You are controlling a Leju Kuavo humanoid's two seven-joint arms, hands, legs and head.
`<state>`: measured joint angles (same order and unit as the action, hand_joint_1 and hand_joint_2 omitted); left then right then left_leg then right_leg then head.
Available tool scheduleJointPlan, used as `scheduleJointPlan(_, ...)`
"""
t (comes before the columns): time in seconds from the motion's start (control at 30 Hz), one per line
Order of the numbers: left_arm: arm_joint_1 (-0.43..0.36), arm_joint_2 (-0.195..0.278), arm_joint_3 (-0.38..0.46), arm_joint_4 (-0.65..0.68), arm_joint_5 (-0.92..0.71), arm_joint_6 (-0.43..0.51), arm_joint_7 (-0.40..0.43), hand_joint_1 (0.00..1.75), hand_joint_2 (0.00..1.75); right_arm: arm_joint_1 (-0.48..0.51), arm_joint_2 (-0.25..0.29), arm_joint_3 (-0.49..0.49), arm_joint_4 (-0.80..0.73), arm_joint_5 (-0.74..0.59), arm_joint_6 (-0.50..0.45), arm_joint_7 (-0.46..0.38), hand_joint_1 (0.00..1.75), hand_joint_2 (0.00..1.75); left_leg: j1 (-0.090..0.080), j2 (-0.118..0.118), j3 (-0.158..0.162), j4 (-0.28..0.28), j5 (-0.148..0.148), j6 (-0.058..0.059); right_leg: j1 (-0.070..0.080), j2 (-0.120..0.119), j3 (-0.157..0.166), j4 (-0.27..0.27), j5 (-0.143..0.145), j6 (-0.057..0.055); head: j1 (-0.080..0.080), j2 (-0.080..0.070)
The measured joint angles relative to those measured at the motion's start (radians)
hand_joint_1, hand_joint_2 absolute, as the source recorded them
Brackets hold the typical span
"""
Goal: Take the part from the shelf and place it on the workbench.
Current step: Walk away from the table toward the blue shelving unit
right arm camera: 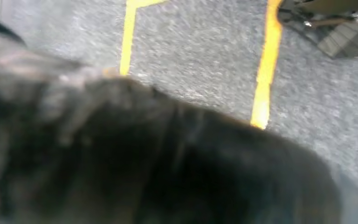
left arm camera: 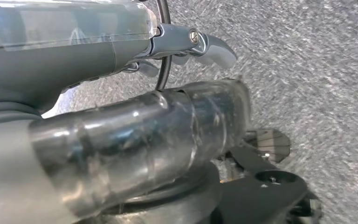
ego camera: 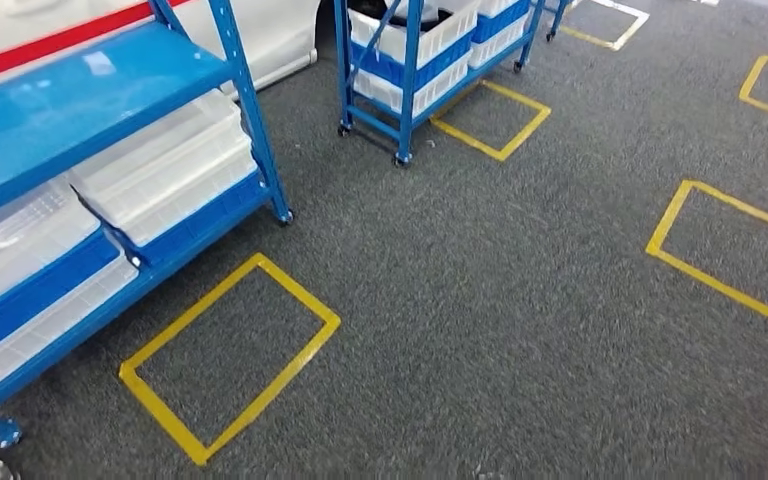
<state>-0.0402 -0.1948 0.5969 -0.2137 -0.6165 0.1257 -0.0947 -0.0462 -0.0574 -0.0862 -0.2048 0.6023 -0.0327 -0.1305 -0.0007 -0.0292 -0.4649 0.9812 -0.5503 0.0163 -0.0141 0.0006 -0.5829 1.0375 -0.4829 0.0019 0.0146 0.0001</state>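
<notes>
Overhead, a blue shelf (ego camera: 110, 90) stands by a yellow floor square (ego camera: 230, 355); left hand (left arm camera: 121, 116) grips nothing visible, fingers apart; right hand's (right arm camera: 144, 158) state cannot be told.

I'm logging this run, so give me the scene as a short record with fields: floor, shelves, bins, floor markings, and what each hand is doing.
floor: grey carpet
near shelf: blue metal rack at left, on castors
near shelf contents: clear lidded plastic bins on the lower levels
far shelf: second blue rack holding white and blue bins
floor markings: yellow tape rectangles, nearest one beside the near rack
left hand: left hand hangs over the carpet; fingers hold nothing
right hand: right hand is a dark blur, state unclear
workbench: none seen
</notes>
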Motion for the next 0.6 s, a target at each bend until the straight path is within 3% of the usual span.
scheduleJointPlan(0.07, -0.001, 0.001, 0.001, 0.000, 0.000, 0.000, -0.004, 0.00, 0.00, 0.003, 0.000, 0.000, -0.001, 0.003, 0.000, 0.000, 0.00, 0.00, 0.001, 0.007, 0.003, 0.017, -0.009, -0.011, -0.003, -0.001, 0.022, -0.015, -0.011, -0.013, 0.000, 0.000)
scheduleJointPlan(0.1, -0.001, 0.001, 0.002, 0.000, 0.000, 0.000, -0.006, 0.00, 0.00, 0.004, 0.000, 0.000, -0.001, 0.005, 0.000, -0.001, 0.00, 0.00, 0.002, 0.011, -0.015, 0.055, -0.019, -0.015, -0.005, -0.002, 0.039, -0.025, -0.017, -0.019, -0.001, 0.000)
scheduleJointPlan(0.13, 0.000, 0.002, 0.003, 0.000, 0.000, 0.000, -0.008, 0.00, 0.00, 0.005, 0.000, 0.000, -0.001, 0.006, -0.001, -0.001, 0.00, 0.00, 0.003, 0.015, -0.053, 0.120, -0.032, -0.017, -0.004, -0.004, 0.059, -0.035, -0.026, -0.024, -0.001, 0.000)
scheduleJointPlan(0.2, 0.003, 0.002, 0.006, 0.000, 0.000, 0.000, -0.009, 0.00, 0.00, 0.005, 0.000, 0.000, -0.001, 0.007, -0.001, -0.002, 0.00, 0.00, 0.004, 0.018, -0.165, 0.267, -0.054, -0.021, 0.000, -0.007, 0.101, -0.049, -0.050, -0.029, -0.001, 0.000)
scheduleJointPlan(0.23, 0.005, 0.002, 0.007, 0.000, 0.000, 0.000, -0.009, 0.00, 0.00, 0.006, 0.000, 0.000, -0.001, 0.007, -0.001, -0.002, 0.00, 0.00, 0.004, 0.019, -0.216, 0.311, -0.040, -0.021, 0.001, -0.008, 0.125, -0.055, -0.066, -0.029, -0.001, 0.000)
scheduleJointPlan(0.27, 0.009, 0.002, 0.007, 0.000, 0.000, 0.000, -0.009, 0.00, 0.00, 0.007, 0.000, 0.000, -0.001, 0.007, -0.001, -0.002, 0.00, 0.00, 0.005, 0.019, -0.248, 0.315, -0.002, -0.021, 0.002, -0.008, 0.152, -0.062, -0.082, -0.029, -0.001, 0.000)
scheduleJointPlan(0.3, 0.013, 0.002, 0.008, 0.000, 0.000, 0.000, -0.009, 0.00, 0.00, 0.007, -0.001, 0.000, -0.001, 0.007, -0.001, -0.002, 0.00, 0.00, 0.005, 0.020, -0.262, 0.277, 0.059, -0.019, 0.003, -0.007, 0.181, -0.069, -0.099, -0.027, -0.001, 0.000)
scheduleJointPlan(0.33, 0.016, 0.002, 0.008, 0.000, 0.000, 0.000, -0.009, 0.00, 0.00, 0.008, -0.001, 0.000, -0.001, 0.008, -0.001, -0.002, 0.00, 0.00, 0.005, 0.022, -0.262, 0.211, 0.131, -0.014, 0.004, -0.006, 0.211, -0.078, -0.117, -0.026, -0.001, 0.000)
scheduleJointPlan(0.37, 0.020, 0.003, 0.009, 0.001, 0.000, 0.000, -0.009, 0.00, 0.00, 0.010, -0.001, 0.000, 0.000, 0.008, -0.001, -0.002, 0.00, 0.00, 0.001, 0.024, -0.253, 0.159, 0.181, -0.009, 0.004, -0.007, 0.237, -0.088, -0.133, -0.022, -0.001, 0.000)
scheduleJointPlan(0.4, 0.022, 0.003, 0.010, 0.001, 0.000, 0.000, -0.009, 0.00, 0.00, 0.010, -0.001, 0.000, 0.001, 0.008, -0.001, -0.002, 0.00, 0.00, -0.004, 0.027, -0.240, 0.115, 0.209, -0.001, 0.004, -0.007, 0.259, -0.099, -0.148, -0.016, -0.001, 0.000)
scheduleJointPlan(0.43, 0.021, 0.004, 0.010, 0.002, 0.000, 0.000, -0.009, 0.00, 0.00, 0.009, -0.001, 0.000, 0.001, 0.008, -0.001, -0.003, 0.00, 0.00, -0.012, 0.030, -0.223, 0.087, 0.204, 0.005, 0.001, -0.008, 0.274, -0.109, -0.160, -0.009, -0.001, 0.000)
scheduleJointPlan(0.5, 0.012, 0.006, 0.011, 0.002, 0.000, 0.001, -0.010, 0.00, 0.00, 0.001, -0.001, 0.000, 0.000, 0.008, -0.001, -0.003, 0.00, 0.00, -0.025, 0.030, -0.188, 0.060, 0.157, 0.022, -0.006, -0.011, 0.291, -0.107, -0.156, 0.006, -0.001, 0.000)
scheduleJointPlan(0.53, 0.009, 0.007, 0.011, 0.001, 0.000, 0.001, -0.010, 0.00, 0.00, -0.003, 0.001, 0.000, -0.003, 0.008, -0.001, -0.003, 0.00, 0.00, -0.026, 0.027, -0.165, 0.042, 0.136, 0.030, -0.010, -0.012, 0.279, -0.069, -0.136, 0.011, 0.000, 0.000)
scheduleJointPlan(0.57, 0.010, 0.008, 0.011, 0.001, 0.000, 0.001, -0.010, 0.00, 0.00, -0.006, 0.002, 0.000, -0.004, 0.008, -0.001, -0.004, 0.00, 0.00, -0.024, 0.025, -0.139, 0.028, 0.122, 0.038, -0.011, -0.010, 0.247, 0.000, -0.102, 0.014, 0.000, 0.000)
scheduleJointPlan(0.6, 0.010, 0.009, 0.011, 0.001, 0.000, 0.001, -0.010, 0.00, 0.00, -0.008, 0.003, 0.000, -0.006, 0.008, -0.001, -0.005, 0.00, 0.00, -0.021, 0.024, -0.108, 0.012, 0.108, 0.044, -0.011, -0.009, 0.193, 0.089, -0.072, 0.016, 0.000, 0.000)
